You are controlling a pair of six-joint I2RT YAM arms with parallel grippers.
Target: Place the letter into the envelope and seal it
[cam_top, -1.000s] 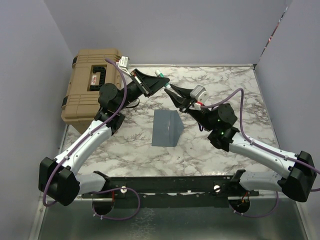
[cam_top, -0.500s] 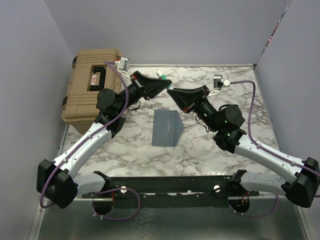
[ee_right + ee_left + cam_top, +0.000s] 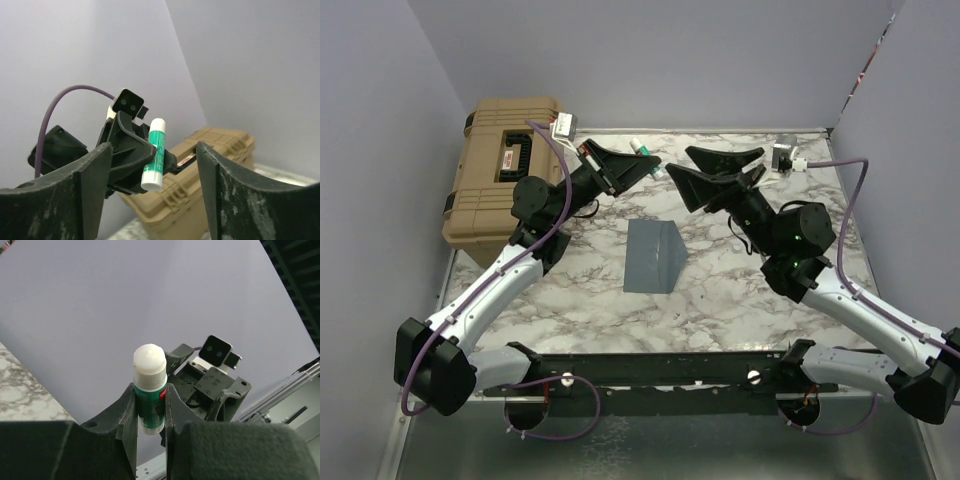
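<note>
Envelope [image 3: 655,257] judged light, limp paper — pin one edge to counter [image 3: 720,290]; left hand [image 3: 150,396] clenched on glue stick [image 3: 149,375], right hand [image 3: 151,150] released.

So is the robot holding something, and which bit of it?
The left gripper pinches a green-and-white plastic glue stick by its green middle, white tip poking out. The open right gripper holds nothing.

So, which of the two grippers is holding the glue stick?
The left gripper: it is clamped on the green glue stick. The right gripper stands open and empty.
</note>
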